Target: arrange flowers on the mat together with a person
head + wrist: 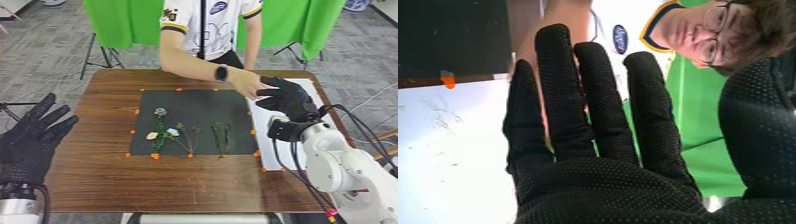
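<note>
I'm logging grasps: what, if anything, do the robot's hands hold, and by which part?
Nothing: the right hand is open, at the person's hand; the left hand is open too. The flowers lie on the mat.

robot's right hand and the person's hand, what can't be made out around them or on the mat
- Head view: tips of the person's hand, partly lost behind the robot's right hand; whether they touch is too small to tell.
- Right wrist view: the person's arm, partly hidden by the black glove.
- Right wrist view: the mat, cut off by the edge.
- Head view: petals of the white flower, too small.
</note>
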Controlling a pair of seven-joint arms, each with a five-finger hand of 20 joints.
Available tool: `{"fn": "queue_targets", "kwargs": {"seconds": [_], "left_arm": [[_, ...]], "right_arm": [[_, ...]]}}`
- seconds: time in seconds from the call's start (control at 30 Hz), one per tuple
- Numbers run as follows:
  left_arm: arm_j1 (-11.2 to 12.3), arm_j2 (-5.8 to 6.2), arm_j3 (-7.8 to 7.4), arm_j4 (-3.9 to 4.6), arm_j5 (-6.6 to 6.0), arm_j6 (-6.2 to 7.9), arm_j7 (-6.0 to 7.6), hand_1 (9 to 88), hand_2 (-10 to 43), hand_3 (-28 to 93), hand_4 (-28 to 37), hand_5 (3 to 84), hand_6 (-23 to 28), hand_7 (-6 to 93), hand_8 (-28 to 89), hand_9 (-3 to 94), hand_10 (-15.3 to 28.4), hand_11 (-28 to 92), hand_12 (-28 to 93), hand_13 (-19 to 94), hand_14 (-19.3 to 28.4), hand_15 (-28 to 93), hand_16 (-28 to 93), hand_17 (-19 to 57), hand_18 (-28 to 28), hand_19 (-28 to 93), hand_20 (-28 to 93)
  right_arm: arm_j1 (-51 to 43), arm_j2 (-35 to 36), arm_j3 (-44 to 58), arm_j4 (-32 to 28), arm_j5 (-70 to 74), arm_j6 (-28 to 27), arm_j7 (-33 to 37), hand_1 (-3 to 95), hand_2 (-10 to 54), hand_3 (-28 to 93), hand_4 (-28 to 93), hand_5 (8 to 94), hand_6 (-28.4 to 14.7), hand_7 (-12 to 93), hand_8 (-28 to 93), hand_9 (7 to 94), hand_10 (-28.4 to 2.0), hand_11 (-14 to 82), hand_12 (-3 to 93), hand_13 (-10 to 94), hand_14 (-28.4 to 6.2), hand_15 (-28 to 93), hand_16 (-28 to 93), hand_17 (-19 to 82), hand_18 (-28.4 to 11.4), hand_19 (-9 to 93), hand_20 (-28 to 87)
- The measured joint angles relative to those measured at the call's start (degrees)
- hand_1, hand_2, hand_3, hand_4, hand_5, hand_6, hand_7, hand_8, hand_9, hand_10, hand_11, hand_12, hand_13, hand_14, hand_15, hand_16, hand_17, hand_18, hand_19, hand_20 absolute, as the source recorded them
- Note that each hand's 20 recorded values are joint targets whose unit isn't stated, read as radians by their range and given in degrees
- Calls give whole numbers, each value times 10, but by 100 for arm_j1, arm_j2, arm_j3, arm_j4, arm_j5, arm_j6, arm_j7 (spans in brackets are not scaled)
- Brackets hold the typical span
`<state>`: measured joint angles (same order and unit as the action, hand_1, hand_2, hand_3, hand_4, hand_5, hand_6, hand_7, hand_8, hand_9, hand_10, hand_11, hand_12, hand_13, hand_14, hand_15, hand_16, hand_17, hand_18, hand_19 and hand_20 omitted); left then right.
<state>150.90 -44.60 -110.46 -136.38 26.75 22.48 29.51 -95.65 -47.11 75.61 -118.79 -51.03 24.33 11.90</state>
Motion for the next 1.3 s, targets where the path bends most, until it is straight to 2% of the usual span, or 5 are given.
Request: {"fn": "queue_targets", "kwargs": {"seconds": [0.3,0.5,1.1,1.3], "left_arm": [[-62,-113,11,-3,75,-32,-80,203,68,760,-262,325,51,89,-80,307,148,163,123,205,218,423,-48,-91,169,357,161],[-59,-132,11,-10,79,-32,-104,205,69,759,-262,325,52,89,-80,308,149,165,123,205,219,425,-48,-91,170,357,161],[9,-43,24,-30,3,-11,-5,206,70,758,-261,327,54,91,-80,308,148,166,123,205,219,426,-49,-91,170,358,161],[73,39,24,-33,-66,17,74,206,70,758,-261,328,54,91,-80,307,149,165,122,205,220,427,-49,-91,169,358,161]], "right_arm": [[16,0,-2,2,-6,-23,15,250,16,735,-259,534,13,150,-127,565,-167,161,145,498,-173,490,105,131,-227,570,143],[22,-2,-1,4,-15,-40,36,250,16,737,-259,534,12,150,-128,565,-166,161,145,498,-173,491,105,131,-226,569,144],[0,-1,43,4,-23,-72,43,251,15,738,-260,534,14,151,-128,566,-165,161,146,499,-173,490,105,132,-226,570,145],[18,7,28,10,-82,-55,70,256,16,738,-258,534,13,152,-128,569,-167,162,145,501,-173,492,105,132,-227,572,145]]}}
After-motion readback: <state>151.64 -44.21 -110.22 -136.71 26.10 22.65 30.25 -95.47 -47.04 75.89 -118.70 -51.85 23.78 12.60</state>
